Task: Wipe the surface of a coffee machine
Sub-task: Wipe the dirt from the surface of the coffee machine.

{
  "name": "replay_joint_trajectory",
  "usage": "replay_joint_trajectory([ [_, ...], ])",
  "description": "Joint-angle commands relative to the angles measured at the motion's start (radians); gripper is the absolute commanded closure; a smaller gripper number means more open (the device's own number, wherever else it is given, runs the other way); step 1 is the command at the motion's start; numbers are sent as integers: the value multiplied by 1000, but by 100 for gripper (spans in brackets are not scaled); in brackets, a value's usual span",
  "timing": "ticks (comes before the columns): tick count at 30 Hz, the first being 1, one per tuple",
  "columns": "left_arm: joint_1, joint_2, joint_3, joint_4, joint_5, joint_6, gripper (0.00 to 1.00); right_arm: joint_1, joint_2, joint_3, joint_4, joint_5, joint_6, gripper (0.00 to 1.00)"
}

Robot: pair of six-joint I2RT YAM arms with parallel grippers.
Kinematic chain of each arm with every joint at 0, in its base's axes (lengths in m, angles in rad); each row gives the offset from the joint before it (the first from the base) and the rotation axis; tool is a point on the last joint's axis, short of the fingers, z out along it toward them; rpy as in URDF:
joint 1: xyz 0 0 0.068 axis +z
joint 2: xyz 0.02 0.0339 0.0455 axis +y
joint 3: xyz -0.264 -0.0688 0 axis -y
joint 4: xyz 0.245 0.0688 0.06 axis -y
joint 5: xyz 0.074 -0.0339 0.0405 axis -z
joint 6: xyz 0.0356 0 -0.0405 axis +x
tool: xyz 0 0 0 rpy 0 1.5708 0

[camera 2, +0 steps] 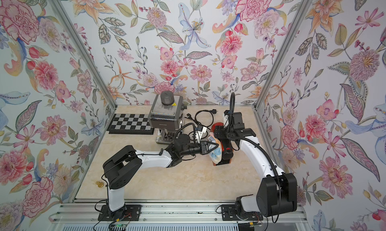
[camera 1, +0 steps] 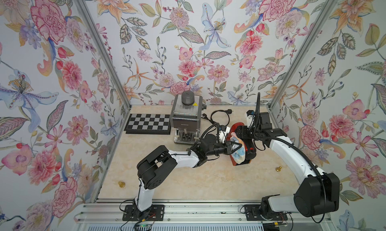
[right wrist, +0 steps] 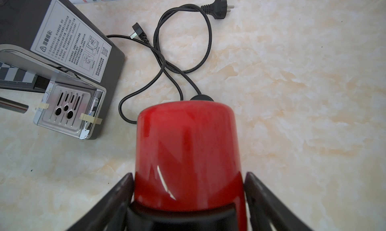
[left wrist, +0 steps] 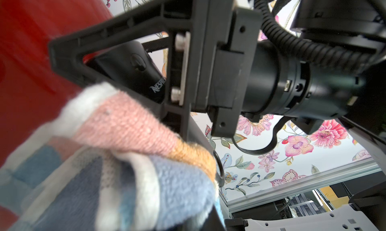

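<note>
The red coffee machine (camera 1: 237, 125) (camera 2: 217, 124) (right wrist: 188, 144) stands right of the table's middle. My right gripper (camera 1: 242, 134) (right wrist: 189, 175) comes from above, its two black fingers pressed against the machine's sides. A pastel cloth (camera 1: 238, 152) (camera 2: 215, 153) (left wrist: 129, 169) in pink, blue and white lies against the machine's left side (left wrist: 31, 52). My left gripper (camera 1: 230, 147) (camera 2: 206, 148) is shut on this cloth; in the left wrist view the cloth hides its fingertips. That view also shows a right finger (left wrist: 108, 38) against the red body.
A grey espresso machine (camera 1: 186, 115) (right wrist: 69, 44) stands at the back, with a chessboard (camera 1: 148, 123) to its left. Black power cords (camera 1: 219, 115) (right wrist: 181, 42) lie between the two machines. Small brass pieces sit near the front left (camera 1: 121, 184) and right (camera 1: 278, 168).
</note>
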Motion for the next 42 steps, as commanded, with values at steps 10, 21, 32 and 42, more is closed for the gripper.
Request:
replay_joint_trajectory([
  [10, -15, 15, -107, -292, -1, 89, 100, 33, 62, -34, -44, -147, 24, 13],
  [21, -13, 51, -21, -56, 118, -4, 100, 8, -20, 10, -42, -201, 61, 5],
  [32, -1, -229, -53, -401, -56, 243, 100, 22, -268, -3, -93, -178, 84, 3],
  [42, 84, -447, -118, -375, 15, 303, 100, 107, -503, -83, -170, -272, 160, 5],
])
